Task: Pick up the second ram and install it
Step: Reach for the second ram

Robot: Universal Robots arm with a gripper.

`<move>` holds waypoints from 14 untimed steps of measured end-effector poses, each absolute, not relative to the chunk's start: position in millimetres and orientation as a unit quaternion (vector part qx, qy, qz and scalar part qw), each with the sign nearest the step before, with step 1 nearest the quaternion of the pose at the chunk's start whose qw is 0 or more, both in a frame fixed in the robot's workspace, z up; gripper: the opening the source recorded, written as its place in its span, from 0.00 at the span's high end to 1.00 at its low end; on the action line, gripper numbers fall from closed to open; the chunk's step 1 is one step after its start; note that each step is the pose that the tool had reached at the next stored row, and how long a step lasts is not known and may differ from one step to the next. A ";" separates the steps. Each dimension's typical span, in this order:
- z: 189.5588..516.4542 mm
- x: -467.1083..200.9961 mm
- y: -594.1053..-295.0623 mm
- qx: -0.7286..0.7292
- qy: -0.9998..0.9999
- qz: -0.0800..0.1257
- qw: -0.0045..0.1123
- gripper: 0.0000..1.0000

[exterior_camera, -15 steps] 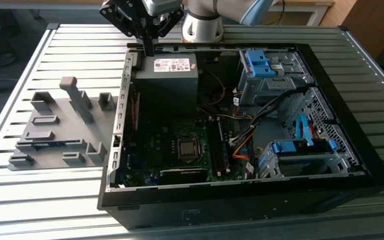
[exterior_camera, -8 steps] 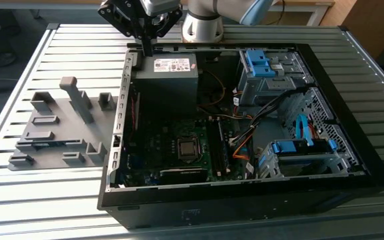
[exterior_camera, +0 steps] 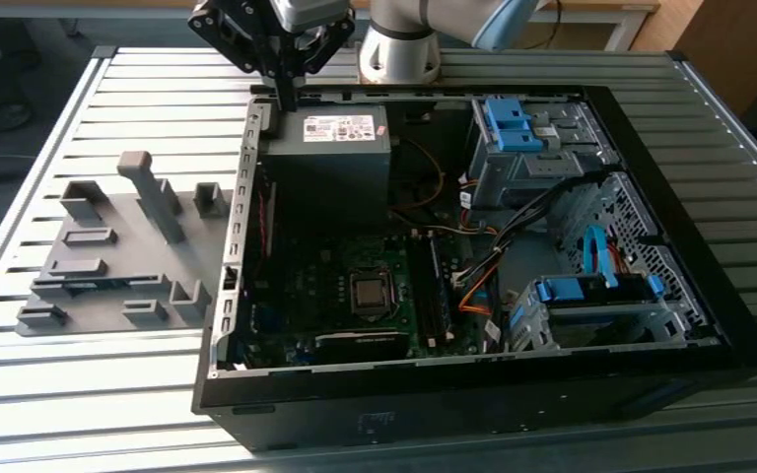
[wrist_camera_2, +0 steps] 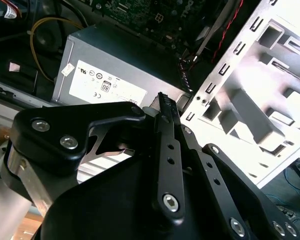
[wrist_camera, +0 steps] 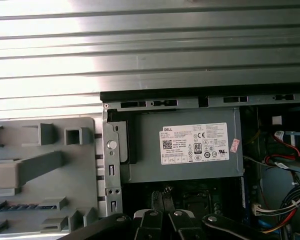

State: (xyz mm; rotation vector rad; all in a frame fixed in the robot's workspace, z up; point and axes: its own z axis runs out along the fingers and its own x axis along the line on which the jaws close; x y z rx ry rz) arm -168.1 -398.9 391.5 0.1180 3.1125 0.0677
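One gripper [exterior_camera: 283, 97] hangs over the open computer case [exterior_camera: 484, 419], at the case's eleven o'clock corner in the exterior view. It is just above the edge of the grey power supply [exterior_camera: 332, 148]. You can see its two thin fingers [wrist_camera_2: 168, 150] pressed together at the tips. The second ram [exterior_camera: 94, 286] sits in a slot of the grey fixture plate [exterior_camera: 142, 254]. That plate lies on the slatted table [exterior_camera: 90, 394] at nine o'clock from the case, well apart from the gripper.
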 end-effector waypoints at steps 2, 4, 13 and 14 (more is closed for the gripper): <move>391.5 -169.0 -398.9 0.038 0.999 0.022 0.013 0.89; 391.5 -169.8 -398.9 0.038 0.999 0.022 0.013 0.89; 391.4 -173.3 -398.9 0.038 0.999 0.022 0.013 0.89; 391.4 -173.7 -398.9 0.038 0.999 0.022 0.013 0.89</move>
